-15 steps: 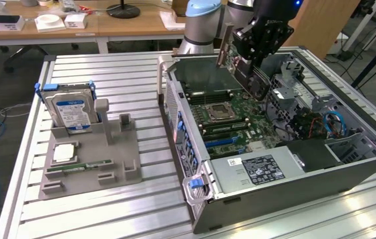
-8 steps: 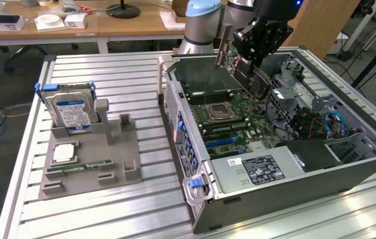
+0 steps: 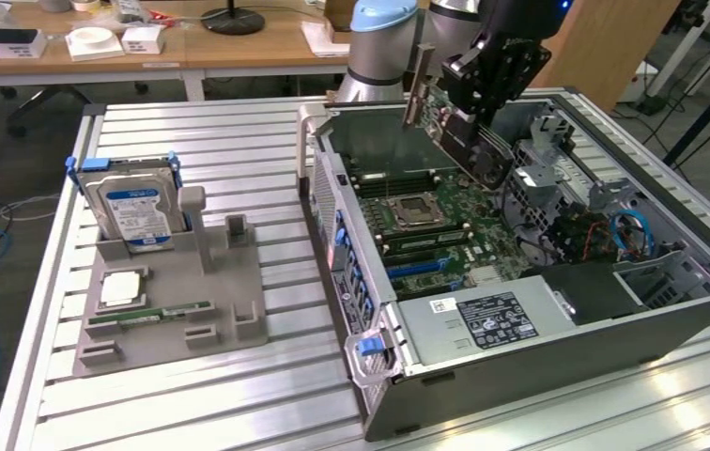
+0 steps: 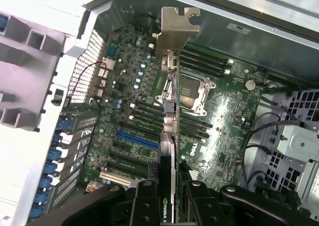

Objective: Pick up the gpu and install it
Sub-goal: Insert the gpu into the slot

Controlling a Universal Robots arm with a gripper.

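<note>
"DELL" on motherboard point(image 4: 124, 91), Nvidia on gpu point(image 4: 168, 161)

Open-sided case point(image 3: 325, 178), drive cage point(image 3: 558, 178) beside motherboard point(image 3: 437, 225)

Upright hard drive point(image 3: 133, 209), processor chip point(image 3: 123, 289) and memory stick point(image 3: 151, 316) on grey fixture point(image 3: 223, 291), slatted metal table point(image 3: 205, 395)

We've got open computer case point(image 3: 330, 216) on table point(image 3: 205, 395), exterior view's right. Parts holder point(image 3: 223, 282) on same table, well apart, exterior view's left. Hard drive point(image 3: 136, 211) upright at holder's back; chip point(image 3: 123, 289) and memory stick point(image 3: 148, 313) lying flat in front of it. Graphics card point(image 4: 169, 136) tilted above motherboard point(image 3: 437, 221) inside case, pinched in gripper point(image 4: 169, 203). Power supply point(image 3: 486, 319) in case's near corner. Desk point(image 3: 242, 52) behind table.
</note>
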